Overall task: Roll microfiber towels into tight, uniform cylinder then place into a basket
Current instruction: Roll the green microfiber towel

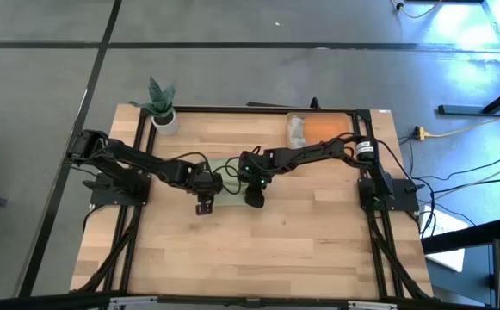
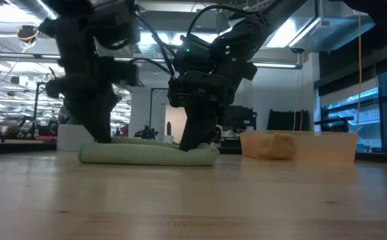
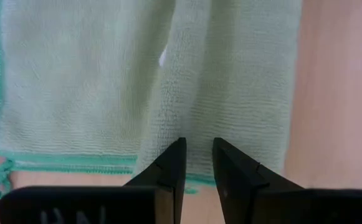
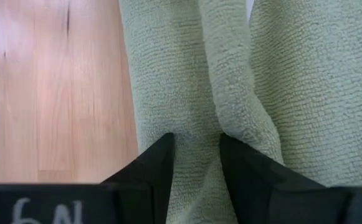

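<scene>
Both grippers sit at the green towel (image 2: 146, 154): right gripper (image 4: 195, 163) parted at the rolled ridge, left gripper (image 3: 197, 163) narrowly parted over its edge to keep the roll tight.

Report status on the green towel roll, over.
Right gripper parted over a fold of the green towel mid-table. Left gripper over the towel's edge, gripping nothing visible. Basket at far right, grey towel inside. Nothing obstructing.
</scene>
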Controlling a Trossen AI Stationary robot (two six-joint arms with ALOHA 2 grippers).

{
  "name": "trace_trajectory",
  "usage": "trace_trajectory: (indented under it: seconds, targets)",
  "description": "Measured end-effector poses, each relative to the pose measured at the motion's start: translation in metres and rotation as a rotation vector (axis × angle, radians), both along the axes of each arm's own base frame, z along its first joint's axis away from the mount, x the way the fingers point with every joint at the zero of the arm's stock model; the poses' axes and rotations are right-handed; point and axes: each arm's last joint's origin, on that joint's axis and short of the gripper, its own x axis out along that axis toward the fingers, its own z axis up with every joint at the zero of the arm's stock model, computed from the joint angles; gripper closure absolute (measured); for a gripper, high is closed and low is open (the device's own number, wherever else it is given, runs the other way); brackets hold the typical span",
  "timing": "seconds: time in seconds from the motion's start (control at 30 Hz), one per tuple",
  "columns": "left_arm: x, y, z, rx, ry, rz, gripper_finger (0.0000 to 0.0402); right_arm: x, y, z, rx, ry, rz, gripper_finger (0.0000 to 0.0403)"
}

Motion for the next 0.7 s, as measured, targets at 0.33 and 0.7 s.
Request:
trace_trajectory:
  seconds: [0.33,0.7]
  targets:
    - [-0.012,0.002,-0.019,-0.039,0.009,0.002,0.0333,0.008,-0.003,0.025,-0.014,0.033,0.016,0.0268]
    - [-0.012,0.002,-0.019,-0.038,0.011,-0.002,0.0333,0.015,0.031,0.055,-0.221,0.011,0.323,0.0268]
